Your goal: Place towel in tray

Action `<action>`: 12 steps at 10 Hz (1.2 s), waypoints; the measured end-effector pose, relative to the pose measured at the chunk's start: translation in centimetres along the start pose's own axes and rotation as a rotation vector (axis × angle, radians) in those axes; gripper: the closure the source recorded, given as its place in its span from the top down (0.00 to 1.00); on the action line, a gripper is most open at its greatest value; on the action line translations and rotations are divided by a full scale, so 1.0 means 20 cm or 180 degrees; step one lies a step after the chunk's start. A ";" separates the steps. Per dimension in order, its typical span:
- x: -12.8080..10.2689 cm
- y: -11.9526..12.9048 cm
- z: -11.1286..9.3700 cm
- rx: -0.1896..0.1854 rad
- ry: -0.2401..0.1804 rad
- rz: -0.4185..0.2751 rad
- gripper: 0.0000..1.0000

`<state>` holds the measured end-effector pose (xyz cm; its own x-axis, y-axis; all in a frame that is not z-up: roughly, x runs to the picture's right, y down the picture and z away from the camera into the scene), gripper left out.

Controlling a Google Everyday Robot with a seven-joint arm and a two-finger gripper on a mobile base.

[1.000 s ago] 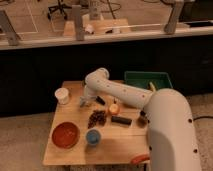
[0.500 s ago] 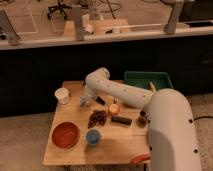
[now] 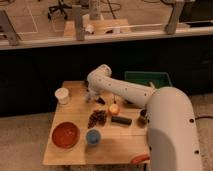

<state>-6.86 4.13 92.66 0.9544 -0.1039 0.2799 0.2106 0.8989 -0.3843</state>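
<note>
White arm (image 3: pixel 127 92) stretched left, hand (image 3: pixel 92 96) down low over desk (image 3: pixel 75 150).
Big white body (image 3: pixel 170 130) sits at lower right, front of view; arm runs up & left from it to a rounded bend (image 3: pixel 100 76), then turns straight down. Hand hangs just under that bend, over desk's back-left part, close to its surface. Wrist approx vertical.

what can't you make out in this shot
Camera view:
1. gripper, near the cup at the table's back left: too small and dark to see what it holds.
2. tray: arm covers its front left; inside unclear.
3. towel: cannot be picked out anywhere.
</note>
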 end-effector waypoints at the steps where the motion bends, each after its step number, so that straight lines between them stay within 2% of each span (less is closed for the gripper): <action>1: 0.11 -0.05 -0.03 0.0057 0.0141 0.0084 0.00; 4: 0.36 -0.14 -0.11 0.0187 0.0427 0.0284 0.00; 8: 0.75 -0.21 -0.26 0.0337 0.0929 0.0658 0.00; 10: 0.88 -0.22 -0.31 0.0374 0.1034 0.0800 0.00; 12: 0.86 -0.22 -0.31 0.0374 0.1027 0.0790 0.00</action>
<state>10.03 -4.25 93.73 0.9944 0.0107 -0.1054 -0.0418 0.9539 -0.2973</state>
